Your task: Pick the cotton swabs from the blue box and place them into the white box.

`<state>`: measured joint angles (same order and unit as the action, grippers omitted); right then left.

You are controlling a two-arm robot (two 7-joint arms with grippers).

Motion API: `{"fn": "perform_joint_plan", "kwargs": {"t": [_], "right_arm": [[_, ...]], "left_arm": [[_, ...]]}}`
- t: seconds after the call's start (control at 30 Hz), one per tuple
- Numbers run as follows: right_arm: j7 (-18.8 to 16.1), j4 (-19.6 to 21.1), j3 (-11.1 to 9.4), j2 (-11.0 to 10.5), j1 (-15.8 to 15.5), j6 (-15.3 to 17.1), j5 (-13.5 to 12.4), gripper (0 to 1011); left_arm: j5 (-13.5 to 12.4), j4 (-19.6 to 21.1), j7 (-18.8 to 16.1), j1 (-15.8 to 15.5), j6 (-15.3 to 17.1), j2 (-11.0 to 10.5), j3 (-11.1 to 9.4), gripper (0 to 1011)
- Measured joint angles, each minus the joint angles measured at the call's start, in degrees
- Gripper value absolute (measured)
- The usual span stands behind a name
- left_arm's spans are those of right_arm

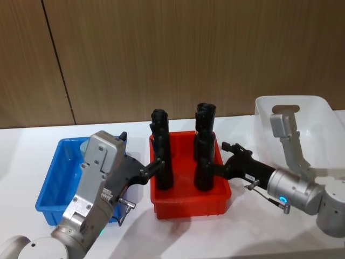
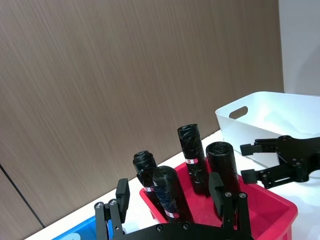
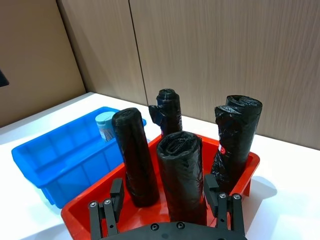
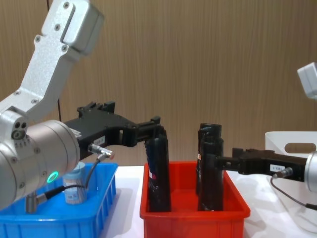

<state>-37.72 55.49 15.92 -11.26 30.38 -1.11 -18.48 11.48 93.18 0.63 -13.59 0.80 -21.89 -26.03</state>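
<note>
The swabs point(image 4: 74, 187) sit in the blue box point(image 1: 53, 183), at its far end, well behind the left gripper point(image 1: 155, 166), which reaches past the box over the red bin point(image 1: 188, 205). Its fingers point(image 2: 122, 194) stand apart and empty, one tip right beside a black roll point(image 4: 158, 171). The right gripper point(image 4: 220, 161) points in from the other side, fingers spread in the left wrist view and holding nothing, close to the nearer rolls. The red bin holds four upright black rolls. The white box point(image 1: 302, 116) stands at the right, behind the right arm; its contents can't be made out. One swab tub shows: a small clear cylinder with a pale blue-grey lid point(image 3: 105, 120), upright against the blue wall.
</note>
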Motion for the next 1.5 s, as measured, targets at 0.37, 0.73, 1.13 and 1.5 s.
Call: {"fn": "perform_joint_plan", "kwargs": {"t": [0.37,0.73,1.13,1.5], "right_arm": [[-0.6,-5.8,0.2,1.3,3.6,-1.8,0.4,1001],[-0.8,-10.0,0.5,2.1,6.0,-3.6,1.2,1001],[-1.1,-14.5,0.7,2.9,8.5,-5.5,1.8,1001],[-1.5,-18.6,1.0,3.6,10.8,-7.2,2.2,1001]], "left_arm": [[0.0,0.0,0.0,0.0,0.0,0.0,0.0,1003],[0.0,0.0,0.0,0.0,0.0,0.0,0.0,1003],[0.0,0.0,0.0,0.0,0.0,0.0,0.0,1003],[0.0,0.0,0.0,0.0,0.0,0.0,0.0,1003]]}}
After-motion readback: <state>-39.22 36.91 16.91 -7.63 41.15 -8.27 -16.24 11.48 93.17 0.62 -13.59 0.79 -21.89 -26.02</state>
